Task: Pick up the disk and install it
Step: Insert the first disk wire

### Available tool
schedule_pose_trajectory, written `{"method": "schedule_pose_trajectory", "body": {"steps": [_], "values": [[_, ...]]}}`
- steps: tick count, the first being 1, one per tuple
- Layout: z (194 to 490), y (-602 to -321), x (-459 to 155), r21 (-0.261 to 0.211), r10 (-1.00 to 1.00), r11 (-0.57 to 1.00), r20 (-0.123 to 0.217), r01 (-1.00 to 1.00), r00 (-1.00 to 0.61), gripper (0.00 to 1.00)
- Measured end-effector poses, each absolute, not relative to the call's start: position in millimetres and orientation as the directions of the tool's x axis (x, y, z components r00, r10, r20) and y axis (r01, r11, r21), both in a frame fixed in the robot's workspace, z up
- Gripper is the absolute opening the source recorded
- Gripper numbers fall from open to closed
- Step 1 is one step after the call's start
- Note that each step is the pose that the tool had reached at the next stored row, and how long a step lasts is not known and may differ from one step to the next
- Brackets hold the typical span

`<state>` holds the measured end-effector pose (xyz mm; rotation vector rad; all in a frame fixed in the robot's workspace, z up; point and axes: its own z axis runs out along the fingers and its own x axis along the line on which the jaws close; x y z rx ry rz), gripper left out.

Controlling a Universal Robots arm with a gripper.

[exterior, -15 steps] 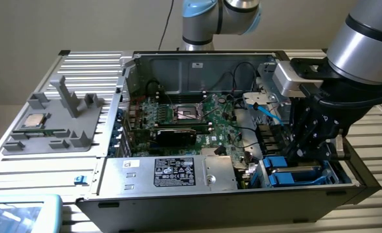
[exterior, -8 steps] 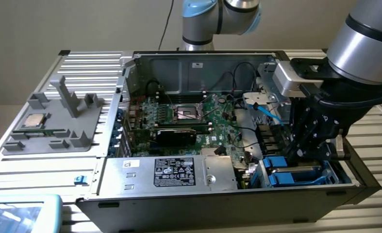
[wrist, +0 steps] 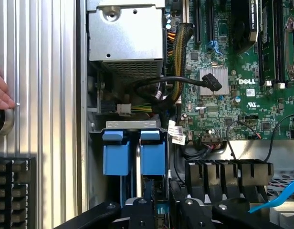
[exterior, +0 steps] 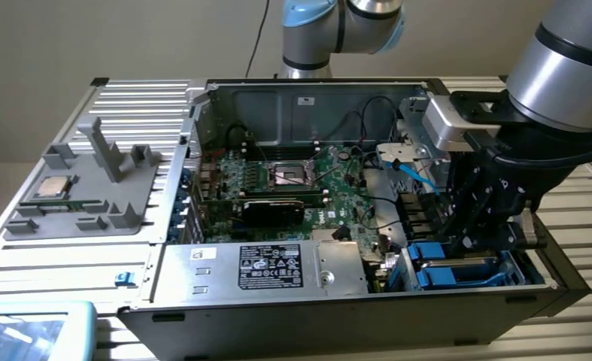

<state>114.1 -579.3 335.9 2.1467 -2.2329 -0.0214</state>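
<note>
Two blue plastic carriers [wrist: 154, 155] stand side by side in the drive bay [exterior: 521, 263] at the near corner of the open computer case, on the exterior view's right. They look seated in the bay, and which of them frames the disk I cannot tell. In the exterior view the blue carriers [exterior: 456, 265] lie low in the bay with my gripper [exterior: 481, 237] reaching down onto them. In the wrist view my gripper [wrist: 161, 211] hangs close over the carriers' edge, its black body framing a strip of blue.
A silver power supply [exterior: 275, 267] sits beside the bay, with the green motherboard [exterior: 286, 180] beyond it. A light blue cable [exterior: 411, 169] hangs near my wrist. A grey fixture with a CPU chip [exterior: 55, 188] stands on the exterior view's left. A person's hand [wrist: 1, 90] rests near a button.
</note>
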Motion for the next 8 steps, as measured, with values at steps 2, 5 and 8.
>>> {"method": "schedule_pose_trajectory", "body": {"steps": [2, 5, 8], "values": [[337, -579, 114, 0.04, -0.999, 0.04, 0.025, -0.998, -0.039, 0.3], [345, -579, 115, 0.04, -0.999, 0.04, 0.033, -0.998, -0.039, 0.3], [352, -579, 115, 0.04, -0.998, 0.041, 0.043, -0.998, -0.039, 0.3]]}}
